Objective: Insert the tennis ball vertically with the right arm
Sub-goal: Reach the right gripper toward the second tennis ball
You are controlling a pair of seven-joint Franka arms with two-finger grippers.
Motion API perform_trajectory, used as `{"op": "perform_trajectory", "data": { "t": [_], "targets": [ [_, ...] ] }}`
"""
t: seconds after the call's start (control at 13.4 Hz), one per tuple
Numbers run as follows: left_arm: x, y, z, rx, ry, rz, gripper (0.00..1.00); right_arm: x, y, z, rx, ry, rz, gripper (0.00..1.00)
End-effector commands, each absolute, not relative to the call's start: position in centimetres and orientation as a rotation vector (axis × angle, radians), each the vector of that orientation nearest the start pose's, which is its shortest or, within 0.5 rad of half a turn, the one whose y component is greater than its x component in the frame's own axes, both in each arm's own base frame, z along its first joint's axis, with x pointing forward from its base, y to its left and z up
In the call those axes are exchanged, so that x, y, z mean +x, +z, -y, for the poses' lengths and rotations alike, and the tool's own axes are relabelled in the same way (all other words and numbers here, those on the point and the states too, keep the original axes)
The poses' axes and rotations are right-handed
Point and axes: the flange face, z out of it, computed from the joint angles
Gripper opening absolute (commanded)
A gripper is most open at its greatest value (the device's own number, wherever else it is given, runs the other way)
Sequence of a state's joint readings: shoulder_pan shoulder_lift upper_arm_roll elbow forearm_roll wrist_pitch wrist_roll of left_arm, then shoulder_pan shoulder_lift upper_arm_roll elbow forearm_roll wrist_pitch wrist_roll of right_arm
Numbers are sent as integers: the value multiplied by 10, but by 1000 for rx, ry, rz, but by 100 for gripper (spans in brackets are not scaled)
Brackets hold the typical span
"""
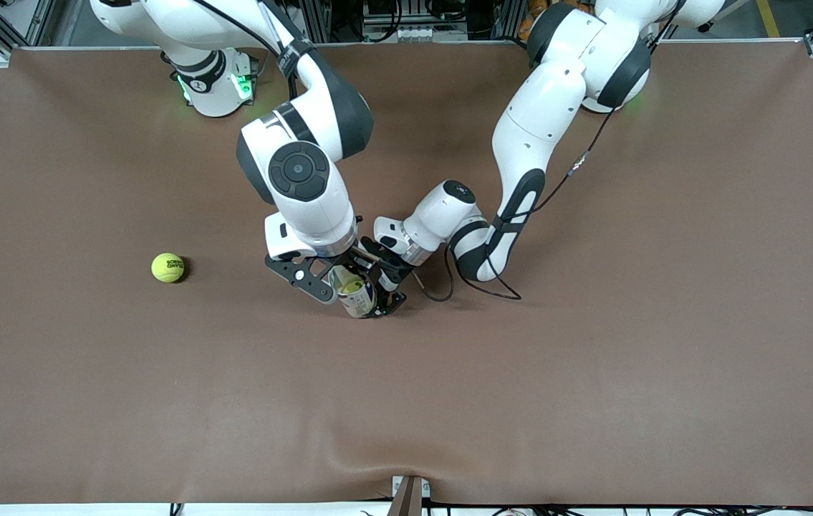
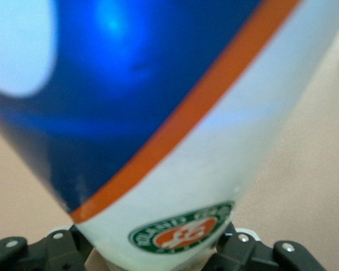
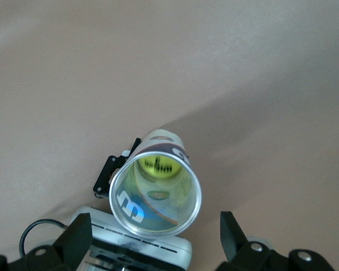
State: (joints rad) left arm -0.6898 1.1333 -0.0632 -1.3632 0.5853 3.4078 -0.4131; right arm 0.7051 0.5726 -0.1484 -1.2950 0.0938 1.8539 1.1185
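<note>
A clear tennis ball can [image 1: 354, 294] with a blue, white and orange label [image 2: 175, 141] stands upright near the table's middle. My left gripper [image 1: 374, 292] is shut on its side, and the can fills the left wrist view. A yellow tennis ball [image 3: 158, 165] lies at the bottom inside the can, seen through its open mouth [image 3: 156, 191]. My right gripper [image 1: 340, 276] hangs just over the can's mouth, open and empty, with its fingers [image 3: 78, 241] spread to either side of the rim. A second tennis ball [image 1: 167, 267] rests on the table toward the right arm's end.
The brown table mat [image 1: 592, 358] has a small post with a bracket at its front edge [image 1: 406, 469]. A black cable [image 1: 478, 287] from the left arm loops onto the mat beside the can.
</note>
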Motion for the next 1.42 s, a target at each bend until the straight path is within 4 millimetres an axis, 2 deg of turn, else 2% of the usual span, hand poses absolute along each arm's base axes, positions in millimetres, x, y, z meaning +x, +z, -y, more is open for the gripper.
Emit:
{"op": "perform_trajectory", "data": {
  "t": [0.0,0.37,0.6,0.75,0.89,0.97,1.12,1.19,1.34],
  "targets": [
    [510,125,543,-2928,-1387,-1457,84,600,433,-368,-3067,112,-774,100],
    [510,125,543,-2928,-1387,-1457,84,628,445,-263,-3133,309,-554,100],
    [511,125,542,-2927,-1387,-1457,84,649,456,-162,-3134,395,-393,100],
    [512,125,541,-2927,-1388,-1455,84,652,471,-98,-3110,430,-309,100],
    [512,124,540,-2924,-1383,-1458,84,655,468,-31,-3117,464,-226,100],
    [512,123,540,-2920,-1380,-1462,84,655,465,-5,-3152,480,-144,100],
    [513,123,539,-2912,-1381,-1469,84,655,448,30,-3181,525,-56,100],
    [512,122,539,-2913,-1379,-1469,84,655,439,36,-3195,522,-52,100],
    [513,123,538,-2912,-1382,-1467,84,653,402,38,-3201,518,-42,100]
  ]
}}
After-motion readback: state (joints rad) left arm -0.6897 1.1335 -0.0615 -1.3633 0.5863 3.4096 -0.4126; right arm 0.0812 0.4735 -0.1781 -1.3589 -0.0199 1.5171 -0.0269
